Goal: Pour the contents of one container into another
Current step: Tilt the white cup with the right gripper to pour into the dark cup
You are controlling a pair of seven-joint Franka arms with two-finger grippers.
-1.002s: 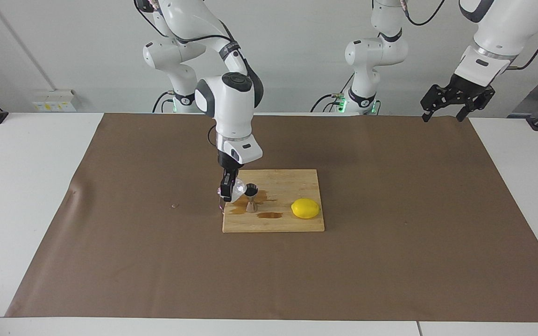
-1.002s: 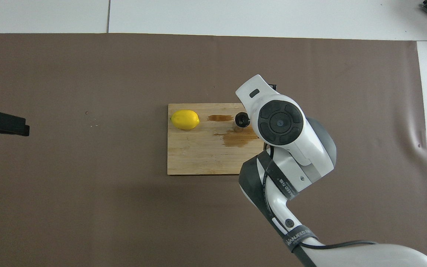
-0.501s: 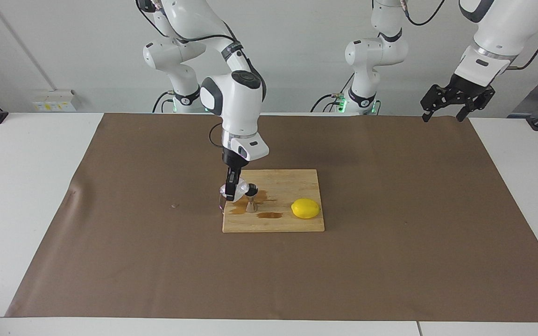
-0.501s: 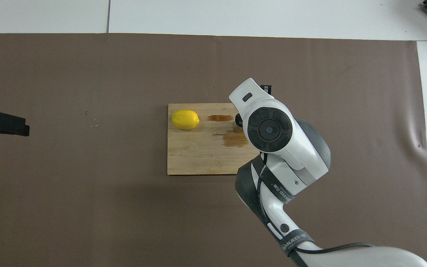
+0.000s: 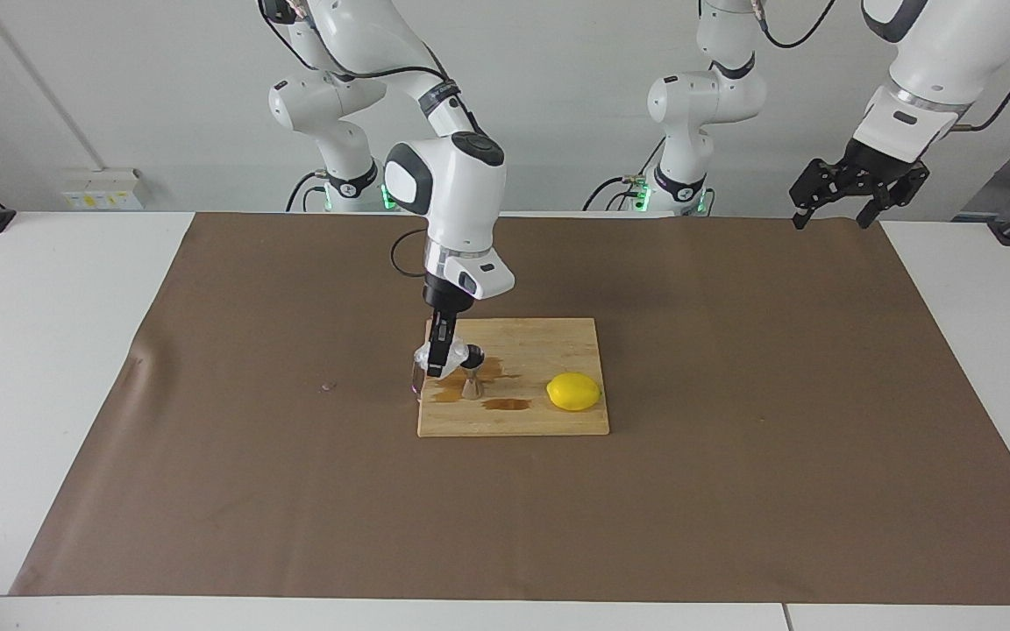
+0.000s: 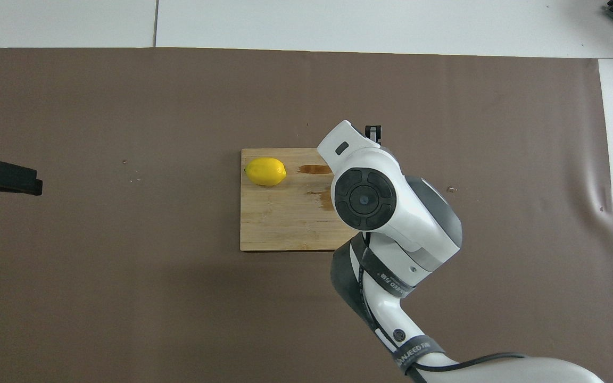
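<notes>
1. Since a second ago the right arm's wrist has swung toward the robots and more upright over the cutting board [image 5: 558, 350], and in the overhead view it now covers the jigger entirely.
2. Right gripper [image 5: 437, 368]: low over the board's corner at the right arm's end, jaws pinching the cup [image 5: 427, 360].
3. Whitish crinkled, the cup hangs tilted in that grip, just beside the jigger [image 5: 472, 375] and about level with its upper cone.
4. Upright on the board stands the jigger, with brown wet patches [image 5: 505, 404] on the wood around its foot (one streak also shows in the overhead view [image 6: 314, 169]).
5. A lemon [image 5: 573, 391] lies on the same board toward the left arm's end, well apart from the jigger.
6. Left gripper [image 5: 831, 213]: waits in the air over the left arm's end of the counter [image 5: 58, 289], by the edge of the brown mat [image 5: 733, 491], jaws spread and holding nothing.
</notes>
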